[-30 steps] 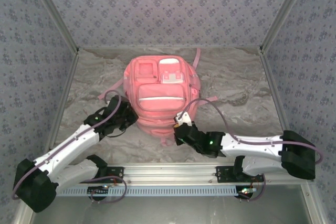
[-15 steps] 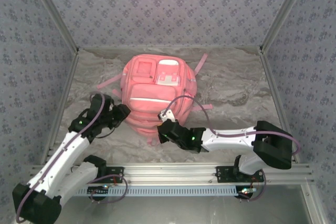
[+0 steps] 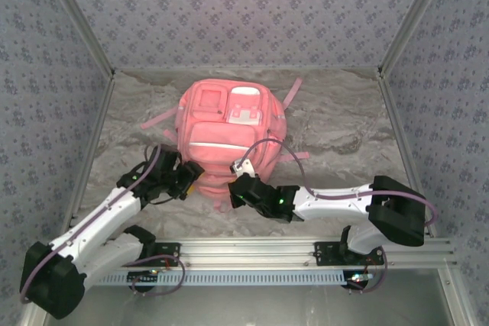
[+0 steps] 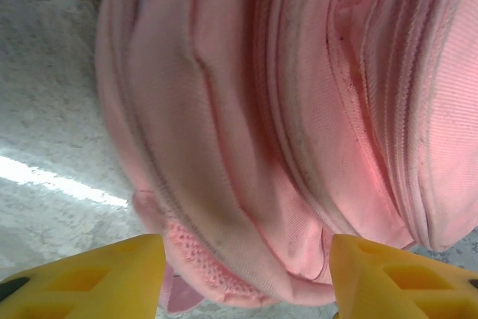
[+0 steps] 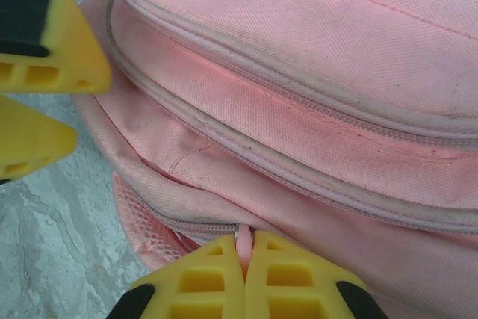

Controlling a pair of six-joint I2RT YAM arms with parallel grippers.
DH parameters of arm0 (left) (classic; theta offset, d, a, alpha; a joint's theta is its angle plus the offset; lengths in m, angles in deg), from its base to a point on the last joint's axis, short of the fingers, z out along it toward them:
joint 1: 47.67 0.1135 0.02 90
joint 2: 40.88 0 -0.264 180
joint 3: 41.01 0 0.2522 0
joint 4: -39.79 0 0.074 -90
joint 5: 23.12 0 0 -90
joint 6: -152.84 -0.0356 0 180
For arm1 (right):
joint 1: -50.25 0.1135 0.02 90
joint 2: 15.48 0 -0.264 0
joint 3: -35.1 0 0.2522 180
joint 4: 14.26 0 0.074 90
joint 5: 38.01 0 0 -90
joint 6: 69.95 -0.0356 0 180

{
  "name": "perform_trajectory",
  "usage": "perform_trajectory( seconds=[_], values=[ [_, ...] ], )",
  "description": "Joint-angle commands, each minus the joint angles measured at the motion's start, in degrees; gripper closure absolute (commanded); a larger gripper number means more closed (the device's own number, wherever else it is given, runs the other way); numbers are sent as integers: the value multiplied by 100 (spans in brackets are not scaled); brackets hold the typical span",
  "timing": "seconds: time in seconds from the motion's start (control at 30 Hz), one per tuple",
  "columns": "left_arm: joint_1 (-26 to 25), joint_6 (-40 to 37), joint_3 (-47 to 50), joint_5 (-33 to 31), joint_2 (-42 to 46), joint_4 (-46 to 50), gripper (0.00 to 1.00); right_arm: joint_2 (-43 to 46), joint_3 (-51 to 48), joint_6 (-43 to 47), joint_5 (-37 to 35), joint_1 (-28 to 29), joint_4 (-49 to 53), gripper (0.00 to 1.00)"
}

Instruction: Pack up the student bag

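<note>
**Student bag flat on the surface, a hand at each near corner**

**Top external view.** The student bag (image 3: 229, 139) lies front side up in the middle of the marbled surface (image 3: 344, 127). Its long axis runs from the arms toward the far wall, with the white patch at the farther end. The left hand (image 3: 191, 173) is at the bag's near-left corner and the right hand (image 3: 235, 188) at its near edge. Bare surface lies open to the left and right of the bag. Patterned walls close three sides, and a strap reaches toward the far one.

**Left wrist view.** The left hand (image 4: 243, 282) is spread, its yellow fingers (image 4: 82, 274) wide apart. The bag's (image 4: 284, 110) rounded edge lies just beyond them, not gripped. Pale surface (image 4: 37, 110) shows to the left.

**Right wrist view.** The right hand (image 5: 245, 267) is pressed together, pinching a small pink tab (image 5: 245, 240) at the lowest zip seam of the bag (image 5: 336, 72). The left hand (image 5: 86, 106) stands spread beside the bag's corner.
</note>
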Motion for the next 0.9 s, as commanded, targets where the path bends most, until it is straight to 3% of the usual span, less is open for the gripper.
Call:
perform_trajectory(
  seconds=[0.0,0.13,0.4,0.53,0.87],
  values=[
    [-45,200,130,11,-227,-665,41,-10,-48,-137,-39,39,-341,100],
    [-52,194,147,34,-541,-919,47,-9,-109,-134,-71,58,-306,100],
    [-48,-129,-116,-254,-514,-722,83,128,-373,7,-318,161,-179,100],
    [-33,-228,-153,-276,-485,-654,95,198,-466,125,-441,180,-114,100],
    [75,-414,-154,-321,-174,-376,100,421,-682,190,-641,134,1,100]
  ],
)
